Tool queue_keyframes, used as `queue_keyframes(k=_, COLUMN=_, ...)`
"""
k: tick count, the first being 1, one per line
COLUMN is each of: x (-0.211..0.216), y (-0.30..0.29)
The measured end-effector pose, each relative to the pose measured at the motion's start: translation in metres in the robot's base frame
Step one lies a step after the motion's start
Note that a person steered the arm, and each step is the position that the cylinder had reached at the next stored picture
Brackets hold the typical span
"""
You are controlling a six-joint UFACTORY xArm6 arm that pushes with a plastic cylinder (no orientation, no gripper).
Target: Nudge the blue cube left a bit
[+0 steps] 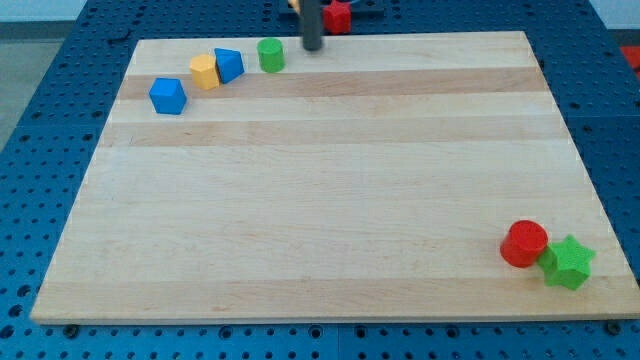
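Observation:
The blue cube [168, 96] sits near the board's upper left corner. A yellow block [205, 72] and a blue wedge-like block [229, 65] touch each other just to its upper right. A green cylinder [270, 54] stands right of those. My tip [313, 46] is at the board's top edge, just right of the green cylinder and well right of the blue cube, touching none of them.
A red block [338, 15] lies at the view's top, beyond the wooden board [330, 200], partly hidden by the rod. A red cylinder [524, 243] and a green star [567, 262] touch at the lower right corner. A blue pegboard surrounds the board.

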State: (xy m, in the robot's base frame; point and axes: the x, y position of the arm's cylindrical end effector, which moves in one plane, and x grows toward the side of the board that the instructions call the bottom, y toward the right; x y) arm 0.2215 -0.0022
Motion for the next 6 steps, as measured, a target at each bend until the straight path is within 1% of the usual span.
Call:
queue_keyframes(k=1, x=0.044, y=0.034)
queue_keyframes(k=2, x=0.084, y=0.048)
queue_keyframes(k=3, x=0.12, y=0.011)
queue_keyframes(k=4, x=0.122, y=-0.056)
queue_keyframes(k=5, x=0.107, y=-0.121)
queue_keyframes(k=6, x=0.101, y=-0.179)
